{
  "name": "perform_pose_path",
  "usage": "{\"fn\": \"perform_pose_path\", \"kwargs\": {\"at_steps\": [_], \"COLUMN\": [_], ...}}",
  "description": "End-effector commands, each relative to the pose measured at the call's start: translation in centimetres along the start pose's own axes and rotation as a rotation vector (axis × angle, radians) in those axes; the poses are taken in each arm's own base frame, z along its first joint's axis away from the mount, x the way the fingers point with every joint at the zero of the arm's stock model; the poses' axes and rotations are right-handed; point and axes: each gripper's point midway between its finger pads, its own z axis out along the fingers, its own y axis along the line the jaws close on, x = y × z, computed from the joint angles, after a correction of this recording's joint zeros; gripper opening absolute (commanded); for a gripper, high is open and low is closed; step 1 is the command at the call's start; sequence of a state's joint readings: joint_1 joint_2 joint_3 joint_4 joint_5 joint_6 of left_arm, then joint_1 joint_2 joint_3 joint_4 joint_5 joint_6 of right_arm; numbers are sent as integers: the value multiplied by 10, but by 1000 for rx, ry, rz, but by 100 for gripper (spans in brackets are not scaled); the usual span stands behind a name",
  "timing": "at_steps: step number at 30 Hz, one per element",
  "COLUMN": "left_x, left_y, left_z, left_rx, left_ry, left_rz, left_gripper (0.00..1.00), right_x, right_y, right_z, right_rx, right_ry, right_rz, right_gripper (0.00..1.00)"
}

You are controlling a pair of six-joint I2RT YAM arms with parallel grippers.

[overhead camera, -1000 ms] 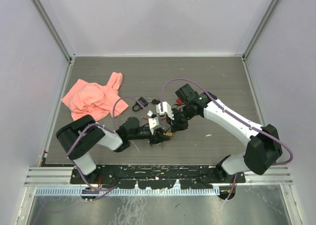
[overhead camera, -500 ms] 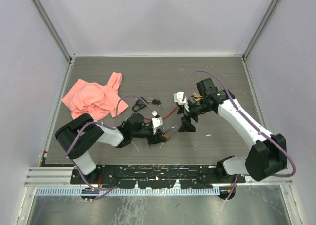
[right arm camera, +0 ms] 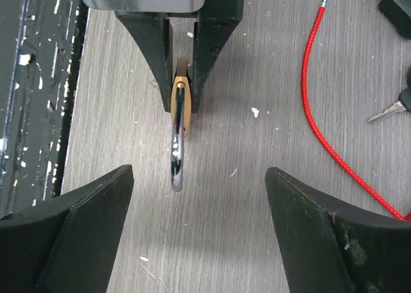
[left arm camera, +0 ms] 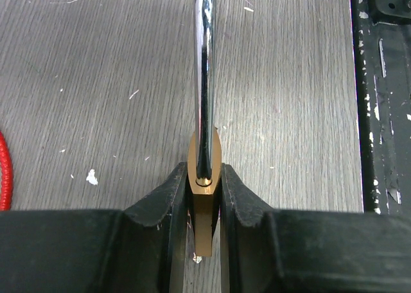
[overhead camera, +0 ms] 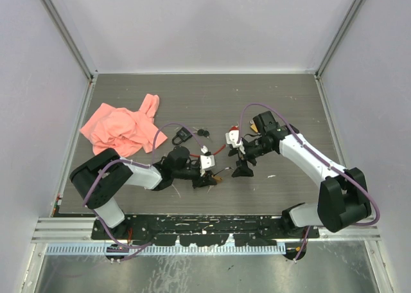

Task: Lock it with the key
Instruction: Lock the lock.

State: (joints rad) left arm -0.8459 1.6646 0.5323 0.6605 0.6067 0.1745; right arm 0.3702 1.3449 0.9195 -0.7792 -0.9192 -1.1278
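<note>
Padlock [left arm camera: 205, 219] pinched in left gripper [left arm camera: 204, 184]; right gripper [right arm camera: 199, 190] spread and empty.

The brass body is clamped edge-on by its two flat faces between the left fingers, low over the table [overhead camera: 192, 94], with the chrome shackle [left arm camera: 204, 62] pointed out toward the right gripper, which is held just beyond the shackle's tip without touching it. Whether the shackle is seated cannot be told edge-on. The piece is judged small, dense and rigid, not fragile; its smooth faces are likely slippery, so a firm hold on the flats is suited, with shackle and keyway left free. A key [right arm camera: 388, 111] is seen flat on the table beyond a red cable [right arm camera: 321, 113], apart from both grippers; it is judged thin and light, best taken by its head.
</note>
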Motion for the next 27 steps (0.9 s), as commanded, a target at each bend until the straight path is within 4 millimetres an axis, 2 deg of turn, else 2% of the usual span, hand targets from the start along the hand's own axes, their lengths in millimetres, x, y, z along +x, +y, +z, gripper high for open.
{"fn": "perform_pose_path", "kwargs": {"at_steps": [1, 7, 10, 14, 15, 16, 17, 23, 27], "left_x": [3, 7, 7, 7, 7, 7, 8, 8, 5], "left_y": [9, 9, 10, 10, 10, 10, 10, 9, 8], "left_z": [-3, -2, -2, -1, -1, -1, -1, -2, -1], "left_rx": [-59, -63, -67, -65, -66, -65, -65, -65, -58], "left_ry": [6, 0, -2, -2, -3, -4, -3, -8, -15], "left_rz": [57, 54, 57, 55, 54, 55, 53, 53, 57], "left_gripper": [0, 0, 0, 0, 0, 0, 0, 0, 0], "right_x": [-8, -5, -3, -1, -1, 0, 0, 2, 9], "right_y": [-13, -4, 4, 14, 15, 16, 17, 18, 14], "right_z": [2, 4, 5, 11, 14, 15, 15, 19, 28], "right_rx": [23, -21, -79, -147, -155, -161, -163, -159, -131], "right_ry": [-34, -31, -28, -13, -6, -2, -4, 16, 57], "right_rz": [-85, -73, -58, -30, -31, -33, -34, -44, -32], "right_gripper": [85, 58, 39, 25, 18, 5, 2, 1, 1]}}
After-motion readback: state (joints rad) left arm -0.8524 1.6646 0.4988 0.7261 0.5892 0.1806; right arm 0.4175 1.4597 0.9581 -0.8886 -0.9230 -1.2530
